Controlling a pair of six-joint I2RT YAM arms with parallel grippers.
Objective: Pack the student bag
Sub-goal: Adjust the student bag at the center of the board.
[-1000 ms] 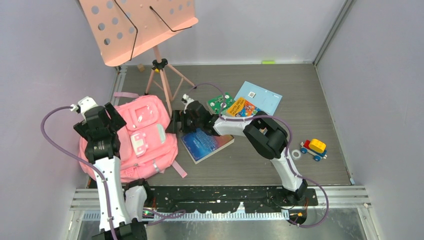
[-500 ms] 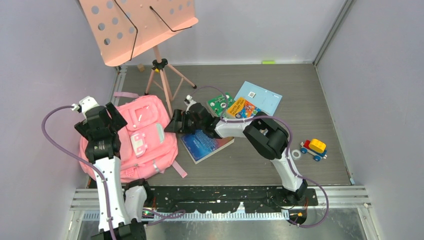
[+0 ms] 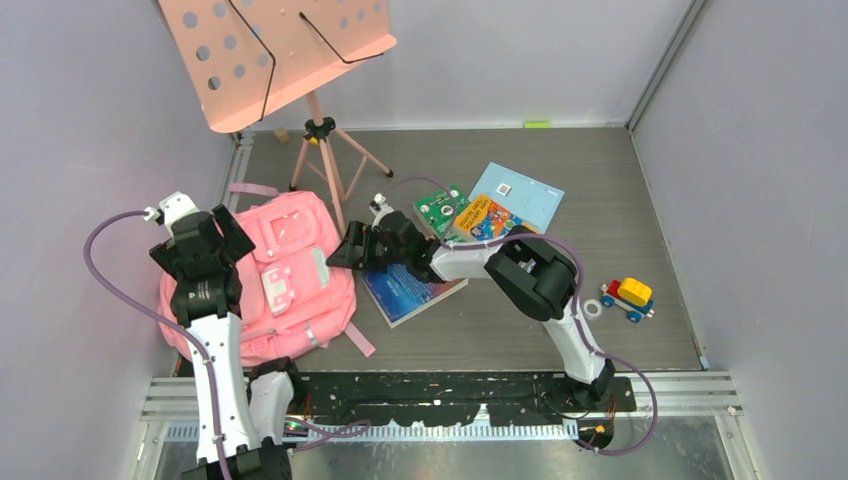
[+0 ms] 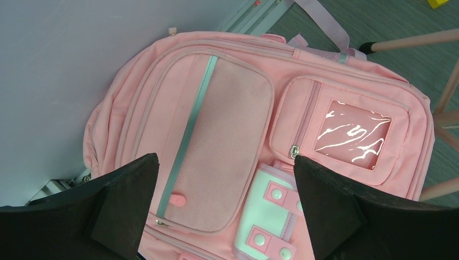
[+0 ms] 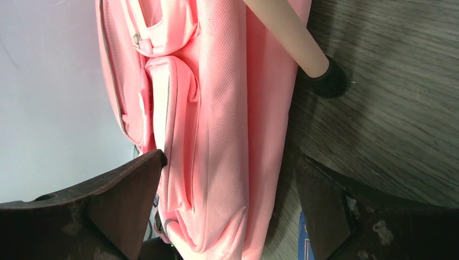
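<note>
The student bag [image 3: 285,275], a large pink backpack, lies flat on the floor at the left with its front pockets up. My left gripper [image 3: 203,243] hovers over its upper left part, open and holding nothing. In the left wrist view the bag [image 4: 233,103] fills the frame, and the pale patch with snaps sits between the open fingers [image 4: 124,200]. My right gripper [image 3: 345,250] is open at the bag's right edge, over a blue book [image 3: 415,285]. In the right wrist view the bag's side [image 5: 227,108] lies between its spread fingertips [image 5: 130,195], with no contact visible.
A salmon-pink music stand [image 3: 280,55] on a tripod [image 3: 325,160] stands behind the bag; one leg's black foot [image 5: 330,81] rests beside it. An orange book [image 3: 485,215], a light blue book [image 3: 520,190], a green book [image 3: 440,207], a toy train [image 3: 628,297] and a small ring [image 3: 592,309] lie to the right.
My right gripper has slid a little left, closer to the bag's right edge. The left arm has hardly moved. Both grippers stay open.
</note>
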